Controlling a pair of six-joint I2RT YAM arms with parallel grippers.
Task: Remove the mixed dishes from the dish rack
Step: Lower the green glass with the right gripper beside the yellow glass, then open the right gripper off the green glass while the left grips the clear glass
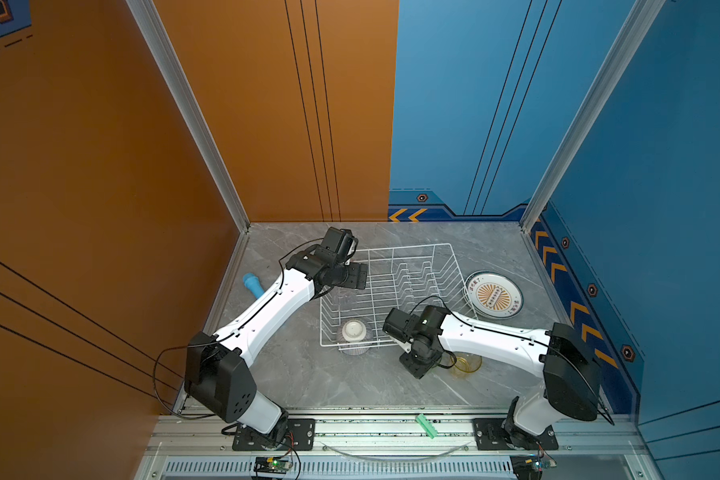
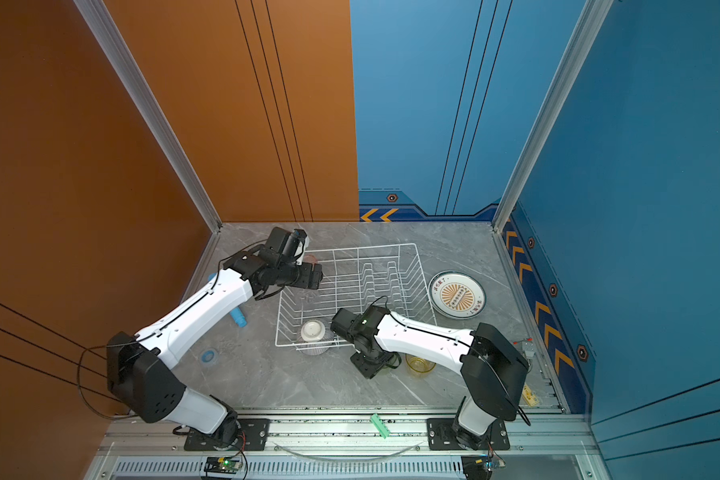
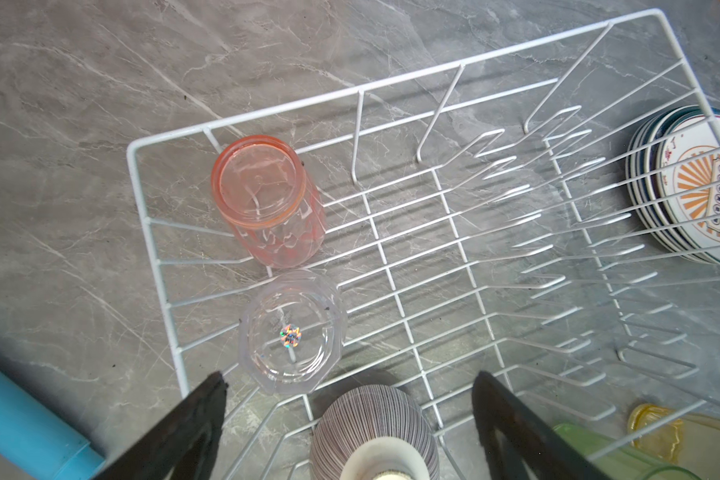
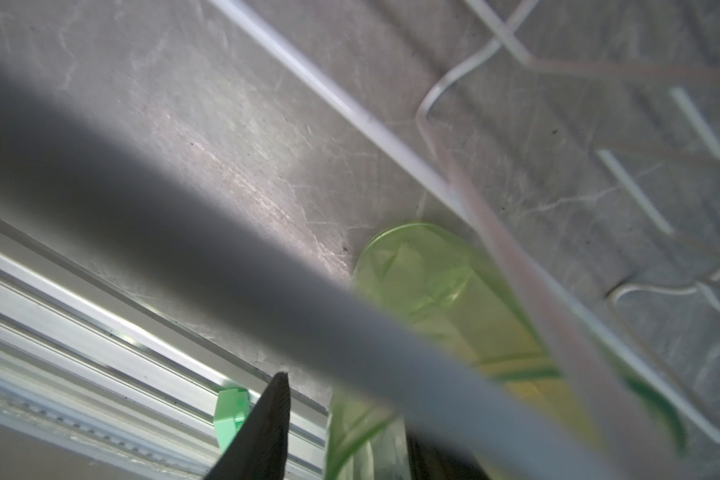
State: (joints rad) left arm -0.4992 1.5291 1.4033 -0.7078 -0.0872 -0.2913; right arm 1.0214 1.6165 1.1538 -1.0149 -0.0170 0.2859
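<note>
Orange wall (image 1: 80, 166), blue wall (image 1: 454, 104), marble tabletop (image 1: 350, 386)

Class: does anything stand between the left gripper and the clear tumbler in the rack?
Nothing visible does. In the left wrist view the clear tumbler stands in the rack just ahead of the open left gripper. The pink tumbler is beyond it; the bowl is beside it.

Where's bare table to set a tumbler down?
Free: table strip between dish rack and front rail; strip behind the rack too. Crowded: green tumbler and yellow tumbler off the rack's near-right corner; plates to its right.
</note>
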